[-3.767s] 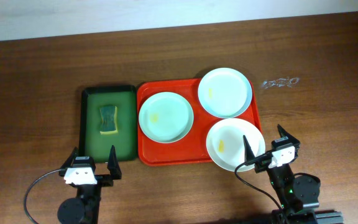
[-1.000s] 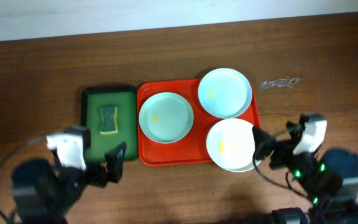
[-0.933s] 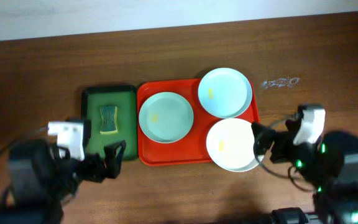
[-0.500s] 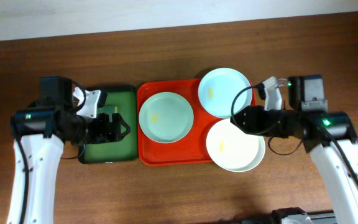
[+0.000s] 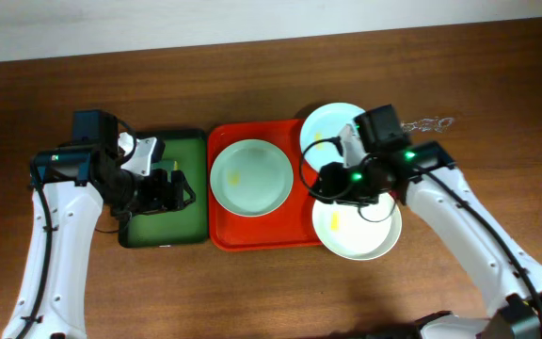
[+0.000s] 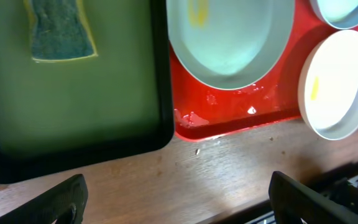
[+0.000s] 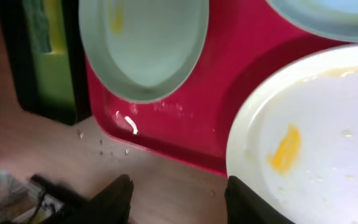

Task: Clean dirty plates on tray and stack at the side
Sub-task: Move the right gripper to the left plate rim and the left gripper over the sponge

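Now | right hand [image 7: 182, 196] part-open, empty, beside front plate [image 7: 316, 124] | left hand [image 5: 172, 191] wide over green tray [image 5: 192, 151]

Glossy red plastic tray [image 5: 252, 235], smooth pale plates [image 5: 251, 177], satin green tray [image 5: 184, 151], coarse sponge [image 6: 61, 31], matt wood table [image 5: 252, 85]

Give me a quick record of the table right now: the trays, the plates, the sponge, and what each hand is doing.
red tray: holds all three plates
plates: left plate, back-right plate, front-right plate; each has a yellow smear, none stacked
green tray: left of the red tray, holds the sponge
left hand: open, empty, over the green tray
right hand: open, empty, over the red tray among the plates
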{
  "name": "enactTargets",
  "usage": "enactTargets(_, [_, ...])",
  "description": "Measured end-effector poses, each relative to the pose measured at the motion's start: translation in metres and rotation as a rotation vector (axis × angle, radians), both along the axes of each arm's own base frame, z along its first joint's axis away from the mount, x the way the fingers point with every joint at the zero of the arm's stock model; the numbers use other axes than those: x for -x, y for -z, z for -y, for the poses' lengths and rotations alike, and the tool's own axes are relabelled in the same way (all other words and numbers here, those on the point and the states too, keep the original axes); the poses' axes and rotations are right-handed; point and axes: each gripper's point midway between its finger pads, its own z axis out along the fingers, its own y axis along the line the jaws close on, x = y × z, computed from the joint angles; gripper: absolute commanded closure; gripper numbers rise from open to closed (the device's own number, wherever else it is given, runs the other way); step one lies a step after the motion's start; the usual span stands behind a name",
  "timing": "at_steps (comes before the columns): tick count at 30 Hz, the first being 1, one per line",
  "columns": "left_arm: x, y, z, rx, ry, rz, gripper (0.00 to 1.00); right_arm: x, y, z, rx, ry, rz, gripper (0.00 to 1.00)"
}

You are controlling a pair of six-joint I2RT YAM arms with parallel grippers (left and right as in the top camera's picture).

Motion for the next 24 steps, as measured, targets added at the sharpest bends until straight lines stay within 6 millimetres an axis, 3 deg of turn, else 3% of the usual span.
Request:
enactTargets(6, [-0.003,0.001,-0.004,-0.026,-0.007,0.01,0.1,-0.022,0.018,-0.015,0.099,0.043,0.067,0.46])
enactTargets(14, [-0.003,0.002,-0.006,-0.033,-0.009,0.011,0.12,-0.045,0.07,-0.031,0.142,0.037,0.041,0.45])
enactTargets(24, [-0.009,0.004,-0.016,-0.094,-0.039,0.025,0.12,-0.058,0.068,-0.034,0.136,0.054,0.092,0.45])
